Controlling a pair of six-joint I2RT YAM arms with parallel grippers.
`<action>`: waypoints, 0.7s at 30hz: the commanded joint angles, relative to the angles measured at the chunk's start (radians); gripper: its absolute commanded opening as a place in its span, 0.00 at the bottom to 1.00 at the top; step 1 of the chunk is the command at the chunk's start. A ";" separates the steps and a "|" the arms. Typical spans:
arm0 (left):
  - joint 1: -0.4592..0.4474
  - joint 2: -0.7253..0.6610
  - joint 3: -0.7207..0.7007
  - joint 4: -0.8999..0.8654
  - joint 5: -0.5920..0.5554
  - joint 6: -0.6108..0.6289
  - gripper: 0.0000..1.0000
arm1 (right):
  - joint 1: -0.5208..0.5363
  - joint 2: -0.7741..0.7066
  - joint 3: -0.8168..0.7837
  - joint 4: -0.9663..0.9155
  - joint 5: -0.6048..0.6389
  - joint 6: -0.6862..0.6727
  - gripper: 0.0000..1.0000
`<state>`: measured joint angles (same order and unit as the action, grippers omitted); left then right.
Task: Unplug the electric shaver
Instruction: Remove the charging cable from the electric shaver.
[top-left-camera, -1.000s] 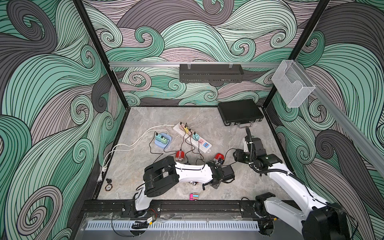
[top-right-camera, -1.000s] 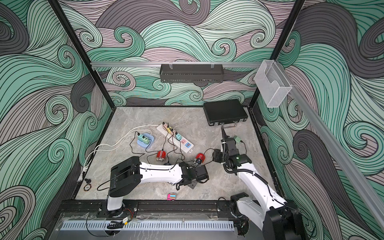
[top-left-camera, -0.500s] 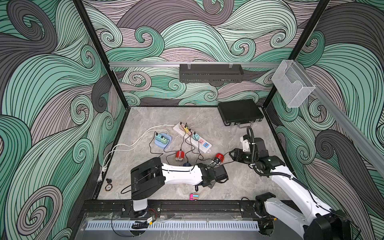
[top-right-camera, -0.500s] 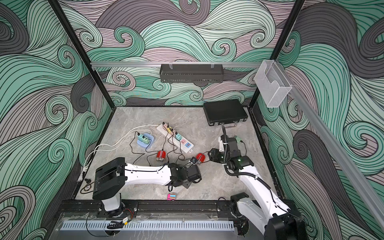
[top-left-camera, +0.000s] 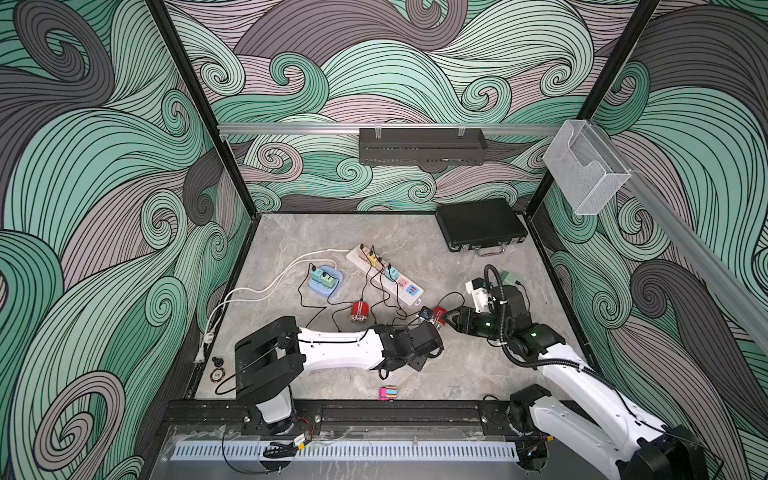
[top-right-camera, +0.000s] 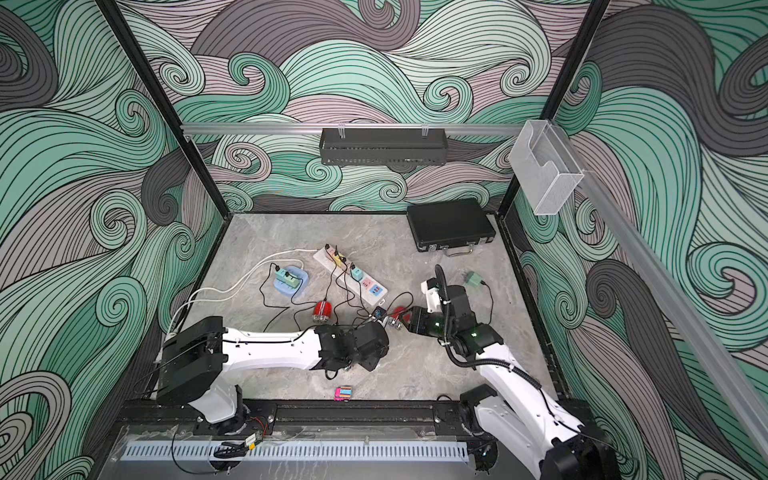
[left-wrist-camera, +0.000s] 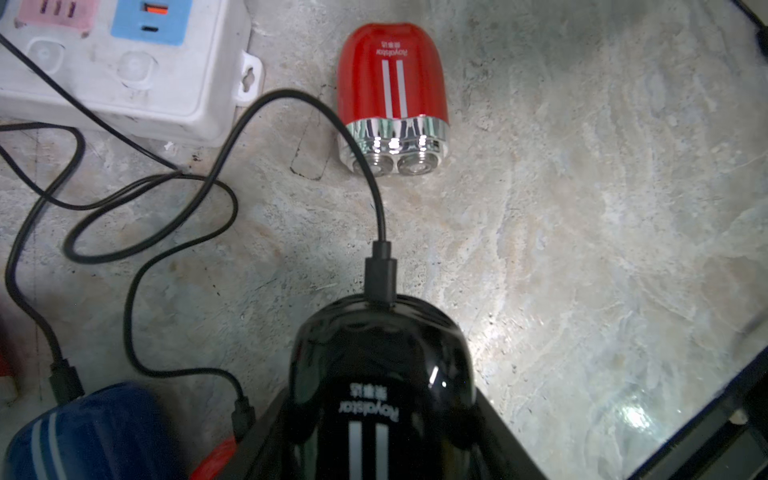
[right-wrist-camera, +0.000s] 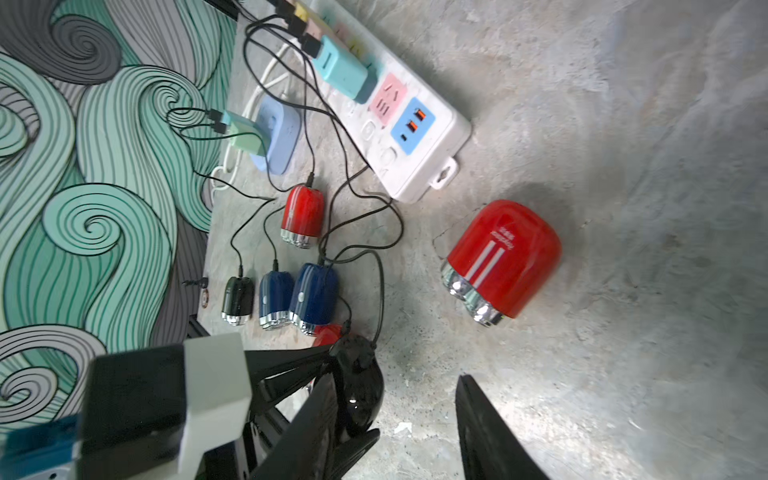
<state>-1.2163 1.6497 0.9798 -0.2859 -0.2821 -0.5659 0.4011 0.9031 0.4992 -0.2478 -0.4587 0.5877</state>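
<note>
Our left gripper (left-wrist-camera: 376, 432) is clamped on the black shaver (left-wrist-camera: 376, 365) at mid-table, near the red shaver (left-wrist-camera: 392, 83). Our right gripper (right-wrist-camera: 395, 415), jaws apart, should pinch the plug (left-wrist-camera: 380, 274) itself, not the cable, and pull straight.

You've really only got one brand to read here. In the left wrist view, the black shaver (left-wrist-camera: 380, 386) has "Royalstar" printed in white on its body. It reads upside down to that camera, and there are a few small Chinese characters just beside it that I can't make out for sure. The print sits at the end of two white stripes. The red shaver (left-wrist-camera: 392, 79) has the same "Royalstar" plus the small characters, also at the end of two white stripes and also upside down. In the right wrist view you'll spot that print on the red shaver (right-wrist-camera: 505, 257) again, but it's too small to read. In both top views any lettering is too tiny for you to read.
</note>
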 joint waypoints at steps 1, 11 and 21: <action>0.025 -0.048 -0.012 0.094 0.048 0.015 0.46 | 0.031 0.020 -0.009 0.097 -0.045 0.039 0.46; 0.061 -0.098 -0.083 0.198 0.125 -0.008 0.46 | 0.112 0.160 0.001 0.216 -0.020 0.075 0.45; 0.078 -0.132 -0.121 0.241 0.148 -0.020 0.46 | 0.123 0.216 -0.035 0.322 0.020 0.162 0.37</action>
<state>-1.1503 1.5547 0.8589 -0.0929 -0.1505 -0.5732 0.5179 1.1057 0.4770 0.0101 -0.4519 0.7055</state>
